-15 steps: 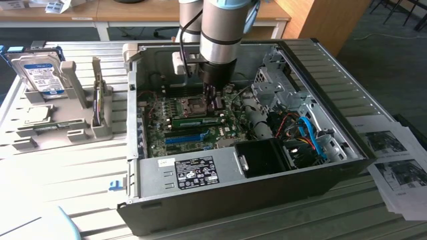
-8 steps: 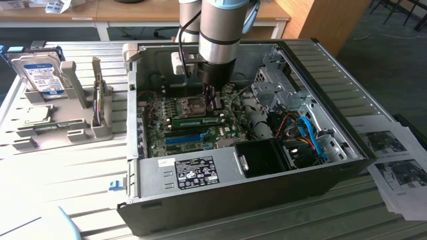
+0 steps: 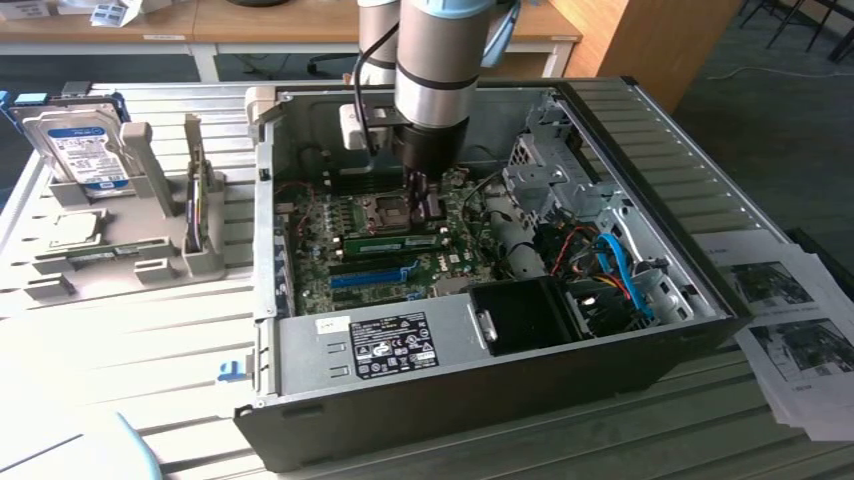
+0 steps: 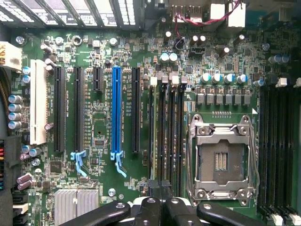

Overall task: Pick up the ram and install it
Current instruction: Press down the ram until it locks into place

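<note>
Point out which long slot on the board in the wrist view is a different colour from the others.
The bright blue slot. The long slots on either side of it are black, and one farther off, near the board's edge, is white.

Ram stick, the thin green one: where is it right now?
Exterior view: the ram sits inside the case, between the processor socket and the blue slot, close to the pincer.

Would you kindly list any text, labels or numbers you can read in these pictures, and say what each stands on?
None can be read for certain.
Hard drive label: blue and white, print too small.
White sticker on the power supply: lines and marks, blurred.
Small white tag beside that sticker: unreadable.
Printed sheets at the exterior view's right: pictures and text, too small.
Motherboard markings in the wrist view: white lettering, too fine.
</note>
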`<state>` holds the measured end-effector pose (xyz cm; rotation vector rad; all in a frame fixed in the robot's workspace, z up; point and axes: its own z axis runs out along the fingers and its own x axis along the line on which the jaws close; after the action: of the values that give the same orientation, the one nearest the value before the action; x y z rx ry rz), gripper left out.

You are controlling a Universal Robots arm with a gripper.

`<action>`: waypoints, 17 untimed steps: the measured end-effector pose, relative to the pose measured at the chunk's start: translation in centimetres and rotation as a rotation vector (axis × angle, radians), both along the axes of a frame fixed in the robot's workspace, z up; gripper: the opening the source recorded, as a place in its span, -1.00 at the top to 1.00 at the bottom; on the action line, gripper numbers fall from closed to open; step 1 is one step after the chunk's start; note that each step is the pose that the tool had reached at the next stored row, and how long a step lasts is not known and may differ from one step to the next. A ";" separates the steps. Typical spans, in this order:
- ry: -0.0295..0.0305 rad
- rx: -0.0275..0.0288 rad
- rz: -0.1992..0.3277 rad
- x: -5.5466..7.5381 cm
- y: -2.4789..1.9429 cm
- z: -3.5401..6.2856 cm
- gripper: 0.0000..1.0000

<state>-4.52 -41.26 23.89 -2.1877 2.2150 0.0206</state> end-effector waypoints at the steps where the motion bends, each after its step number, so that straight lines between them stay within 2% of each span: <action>1: 0.0000 0.0000 0.000 -0.2 0.00 0.00 0.81; 8: -0.0001 0.0001 0.000 -1.8 0.01 -0.01 0.81; 17: -0.0001 0.0000 0.000 -2.9 0.00 0.00 0.81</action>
<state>-7.45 -41.26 23.88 -2.1877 2.2150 0.0206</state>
